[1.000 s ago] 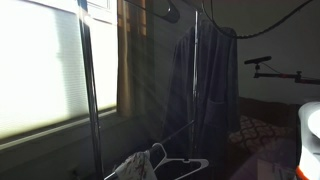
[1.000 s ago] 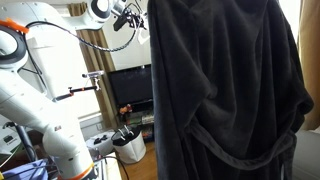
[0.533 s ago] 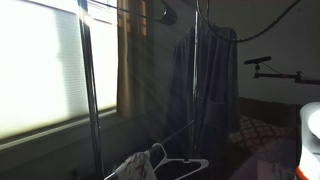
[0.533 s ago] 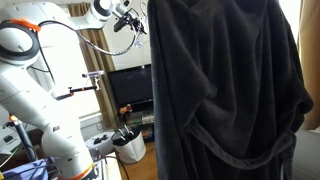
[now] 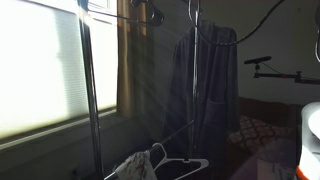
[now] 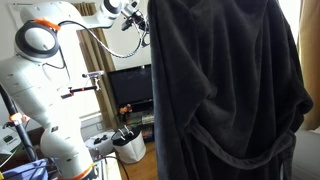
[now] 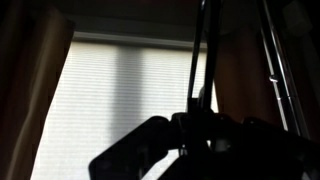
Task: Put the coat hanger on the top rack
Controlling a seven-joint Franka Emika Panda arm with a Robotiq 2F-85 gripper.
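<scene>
The gripper (image 6: pixel 136 12) is high up beside the top rack (image 5: pixel 120 14), close to a hanging dark robe (image 6: pixel 225 90). In the wrist view, the coat hanger (image 7: pixel 204 55) shows as thin wires rising from the gripper. I cannot tell whether the jaws clamp it.

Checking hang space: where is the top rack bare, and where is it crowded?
The top rack looks bare between the blind-side upright and the gripper. It is crowded by the other upright, where the dark robe hangs.
</scene>
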